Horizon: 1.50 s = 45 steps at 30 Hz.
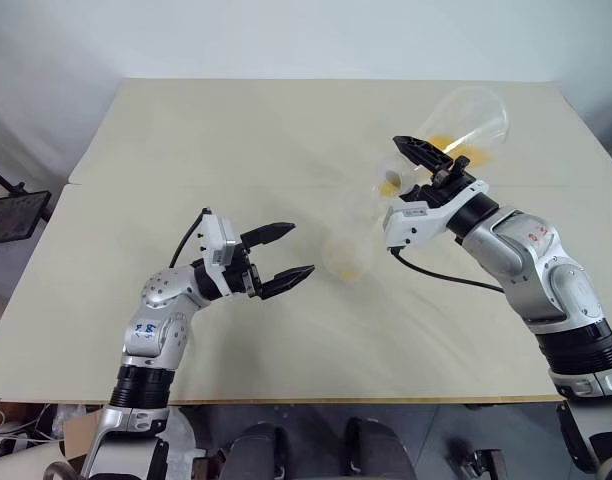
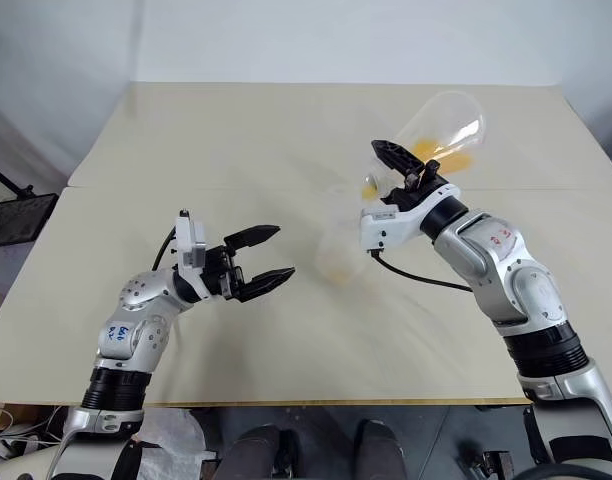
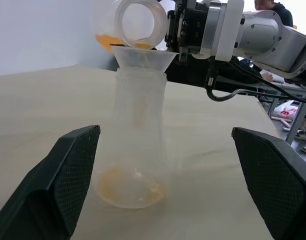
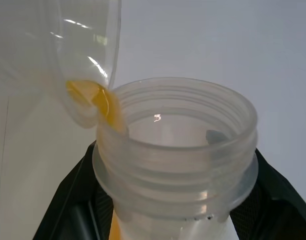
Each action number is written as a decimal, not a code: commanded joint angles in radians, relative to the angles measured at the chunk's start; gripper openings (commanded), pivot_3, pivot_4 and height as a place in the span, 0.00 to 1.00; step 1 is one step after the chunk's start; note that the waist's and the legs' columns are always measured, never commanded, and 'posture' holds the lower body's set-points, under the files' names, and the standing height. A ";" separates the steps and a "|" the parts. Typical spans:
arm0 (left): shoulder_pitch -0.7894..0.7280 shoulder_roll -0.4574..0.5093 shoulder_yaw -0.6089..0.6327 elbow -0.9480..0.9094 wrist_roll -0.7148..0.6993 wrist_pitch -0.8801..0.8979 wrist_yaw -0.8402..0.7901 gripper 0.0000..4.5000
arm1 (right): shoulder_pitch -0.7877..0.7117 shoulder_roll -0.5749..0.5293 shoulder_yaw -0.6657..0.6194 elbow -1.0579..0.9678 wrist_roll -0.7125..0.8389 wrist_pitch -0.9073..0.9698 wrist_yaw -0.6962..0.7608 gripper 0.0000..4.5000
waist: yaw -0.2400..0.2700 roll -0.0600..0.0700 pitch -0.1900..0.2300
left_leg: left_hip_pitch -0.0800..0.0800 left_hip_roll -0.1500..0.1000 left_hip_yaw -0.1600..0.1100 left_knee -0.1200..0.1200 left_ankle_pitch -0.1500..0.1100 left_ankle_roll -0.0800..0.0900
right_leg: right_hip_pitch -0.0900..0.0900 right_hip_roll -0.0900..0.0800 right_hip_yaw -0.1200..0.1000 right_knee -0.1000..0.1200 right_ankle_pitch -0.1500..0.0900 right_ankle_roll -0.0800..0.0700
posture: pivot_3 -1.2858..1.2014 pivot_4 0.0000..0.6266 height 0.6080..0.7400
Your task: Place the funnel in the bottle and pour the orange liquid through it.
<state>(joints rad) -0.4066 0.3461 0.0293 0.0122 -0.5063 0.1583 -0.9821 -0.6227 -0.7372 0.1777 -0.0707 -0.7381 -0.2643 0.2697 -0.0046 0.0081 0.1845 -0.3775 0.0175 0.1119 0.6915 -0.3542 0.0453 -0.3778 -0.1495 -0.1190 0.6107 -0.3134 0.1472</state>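
On my left, the left gripper (image 1: 286, 252) hovers w/ its two black fingers spread wide, released, holding nothing, over the front-left part of the beige table (image 1: 186, 140). It points toward the bottle (image 3: 135, 150), which stands upright just beyond the fingertips, near the table's middle, untouched by that claw. The bottle is clear, wide at the base, narrow at the neck, w/ a thin pool of orange liquid (image 3: 125, 185) at its bottom. The funnel (image 3: 143, 56) sits in the bottle's neck, rim up. Right of that, my right gripper (image 1: 418, 165) is clenched on the neck of a larger clear pouring vessel (image 1: 471, 120), tipped over so its open mouth is at the funnel's rim. More orange liquid lies inside the vessel, some running at the lip. Its body reaches toward the table's back-right corner.
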 commanded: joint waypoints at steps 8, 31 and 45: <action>-0.005 -0.011 -0.006 -0.007 0.013 -0.038 0.005 1.00 | -0.038 0.002 -0.024 -0.026 -0.032 -0.016 -0.029 0.55 | 0.000 0.000 0.000 | 0.000 0.000 0.000 0.000 0.000 0.000 | 0.000 0.000 0.000 0.000 0.000 0.000 | 0.52 0.24 1.00; -0.002 -0.033 -0.010 -0.001 0.029 -0.061 0.023 1.00 | -0.057 -0.002 -0.017 -0.013 -0.062 -0.056 -0.034 0.55 | 0.000 0.000 0.000 | 0.000 0.000 0.000 0.000 0.000 0.000 | 0.000 0.000 0.000 0.000 0.000 0.000 | 0.52 0.24 1.00; -0.004 -0.049 -0.015 -0.003 0.034 -0.067 0.032 1.00 | -0.050 -0.007 -0.019 -0.018 -0.111 -0.066 -0.057 0.55 | 0.000 0.000 0.000 | 0.000 0.000 0.000 0.000 0.000 0.000 | 0.000 0.000 0.000 0.000 0.000 0.000 | 0.52 0.24 1.00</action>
<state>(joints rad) -0.4074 0.3017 0.0193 0.0263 -0.4686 0.1077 -0.9524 -0.6481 -0.7347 0.1803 -0.0656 -0.8461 -0.3272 0.2375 -0.0045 0.0081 0.1845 -0.3775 0.0175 0.1118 0.6915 -0.3542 0.0453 -0.3777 -0.1495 -0.1192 0.6108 -0.3134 0.1472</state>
